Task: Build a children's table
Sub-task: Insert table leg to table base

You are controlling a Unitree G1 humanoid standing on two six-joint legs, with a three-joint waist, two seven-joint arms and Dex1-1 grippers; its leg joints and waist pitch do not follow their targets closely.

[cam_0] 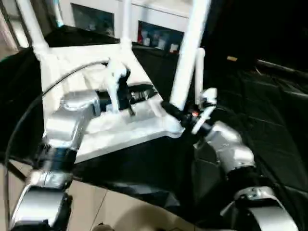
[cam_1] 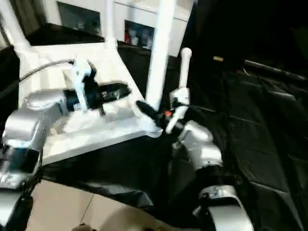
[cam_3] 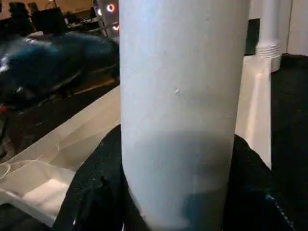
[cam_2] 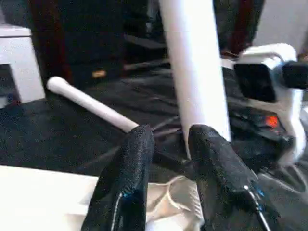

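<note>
The white tabletop (cam_0: 139,131) lies underside up on a black cloth. Two white legs stand in its far corner sockets, one far left (cam_0: 30,24) and one far right (cam_0: 126,23). A third leg (cam_0: 189,53) stands upright at the near right corner. My right gripper (cam_0: 174,111) is shut on the base of this leg (cam_3: 183,86), with a black finger (cam_3: 96,187) on each side. My left gripper (cam_0: 144,91) hovers over the tabletop and points at the same leg, open, with its fingers (cam_2: 127,183) a little apart and holding nothing. A fourth leg (cam_2: 89,103) lies loose on the cloth beyond.
A white cabinet with glass doors (cam_0: 159,34) stands behind the table. The black cloth (cam_0: 262,106) spreads to the right. Pale floor tiles (cam_0: 110,207) show near my body. A black cable (cam_0: 48,91) loops over my left forearm.
</note>
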